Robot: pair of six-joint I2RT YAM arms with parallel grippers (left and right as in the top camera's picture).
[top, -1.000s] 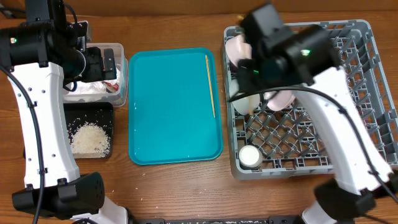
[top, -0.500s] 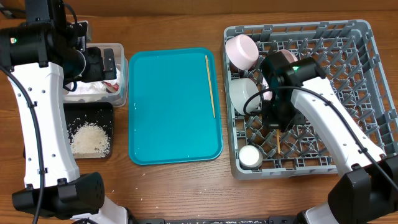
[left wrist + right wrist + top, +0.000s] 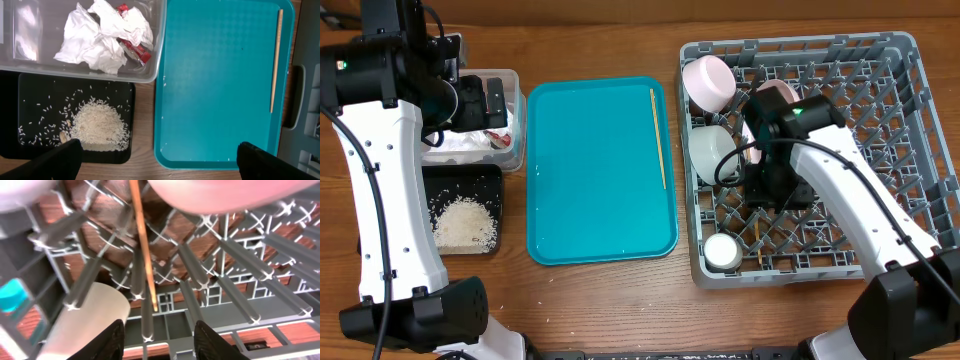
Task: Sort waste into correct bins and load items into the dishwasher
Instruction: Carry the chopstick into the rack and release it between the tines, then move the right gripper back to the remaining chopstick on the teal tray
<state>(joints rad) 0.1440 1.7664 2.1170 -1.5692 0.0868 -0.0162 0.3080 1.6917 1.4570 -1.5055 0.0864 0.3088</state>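
Slid frontward since a moment ago, one thin wooden chopstick [image 3: 145, 255] lies slanted among the grey plastic pegs of the lattice dish rack [image 3: 910, 120] at the wooden surface's [image 3: 620, 310] right edge, near a round white cup [image 3: 724, 252]. The right fingers [image 3: 107, 342] hang apart above it, gripping nothing. A second chopstick [image 3: 658, 135] rests along the smooth teal tray's [image 3: 590, 170] right rim. The left fingers [image 3: 55, 160] are spread wide near the left edge.

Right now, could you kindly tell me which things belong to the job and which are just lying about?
Belongs to the job: grey rack, pink bowl, white cup, chopstick in the rack, second chopstick on the teal tray, teal tray.
Just lying about: paper scraps in the clear tub, rice in the black tray, wooden table.
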